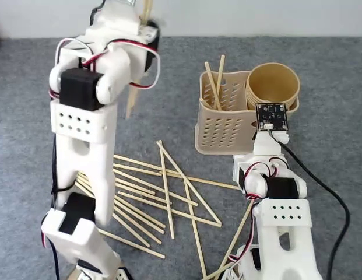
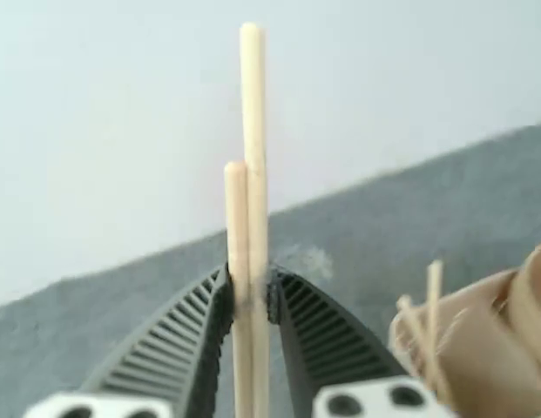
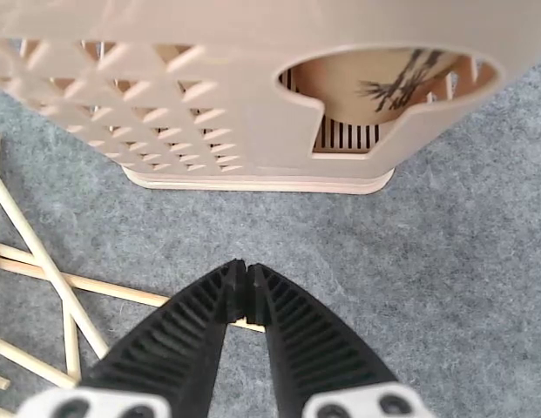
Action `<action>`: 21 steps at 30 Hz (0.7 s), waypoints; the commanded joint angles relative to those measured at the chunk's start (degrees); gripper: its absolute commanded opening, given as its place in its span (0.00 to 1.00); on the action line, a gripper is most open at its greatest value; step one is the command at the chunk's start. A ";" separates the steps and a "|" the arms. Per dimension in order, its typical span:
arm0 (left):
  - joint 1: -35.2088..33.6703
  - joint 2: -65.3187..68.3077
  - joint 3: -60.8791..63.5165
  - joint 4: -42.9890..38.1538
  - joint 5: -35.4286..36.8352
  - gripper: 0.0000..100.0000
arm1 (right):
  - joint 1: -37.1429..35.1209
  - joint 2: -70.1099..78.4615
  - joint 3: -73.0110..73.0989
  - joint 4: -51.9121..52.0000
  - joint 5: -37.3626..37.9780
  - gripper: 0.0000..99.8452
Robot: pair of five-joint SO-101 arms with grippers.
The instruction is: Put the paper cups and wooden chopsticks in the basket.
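Note:
My left gripper (image 2: pixel 249 300) is shut on two wooden chopsticks (image 2: pixel 251 174), held upright high above the grey mat; their lower ends hang down beside the raised arm (image 1: pixel 132 99). The beige perforated basket (image 1: pixel 224 125) stands at the right. It holds stacked paper cups (image 1: pixel 274 87) in one end and two chopsticks (image 1: pixel 214 81) in the other. My right gripper (image 3: pixel 246 279) is shut on nothing, low over the mat just in front of the basket wall (image 3: pixel 253 113). A cup (image 3: pixel 383 87) shows through the handle hole. Several loose chopsticks (image 1: pixel 160 192) lie crossed on the mat.
The right arm's base (image 1: pixel 283 233) stands in front of the basket, with a black cable (image 1: pixel 332 198) trailing beside it. Some loose chopsticks (image 3: pixel 43 261) lie close to my right gripper. A pale wall runs along the back of the mat.

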 commanded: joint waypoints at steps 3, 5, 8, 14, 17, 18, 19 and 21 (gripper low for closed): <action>6.59 -2.90 -2.86 -8.62 3.69 0.01 | 0.22 -0.66 -0.18 -1.36 -0.53 0.01; 8.97 -2.73 -2.42 -11.69 3.69 0.01 | 0.22 -0.66 -0.18 -1.36 -0.53 0.01; 11.96 -2.64 -2.42 -16.35 3.87 0.01 | 0.22 -0.66 -0.18 -1.36 -0.53 0.01; 15.91 -2.55 -2.07 -21.89 3.87 0.01 | 0.22 -0.57 -0.18 -1.36 -0.53 0.01; 16.53 -2.55 1.71 -24.53 5.63 0.01 | 0.22 -0.57 -0.18 -1.36 -0.53 0.01; 16.53 -2.55 3.56 -26.11 5.98 0.01 | 0.22 -0.57 -0.18 -1.36 -0.53 0.01; 16.53 -2.55 5.85 -27.60 6.15 0.01 | 0.22 -0.57 -0.18 -1.36 -0.53 0.01; 16.35 -2.73 11.21 -30.68 6.59 0.01 | 0.22 -0.57 -0.09 -1.36 -0.62 0.01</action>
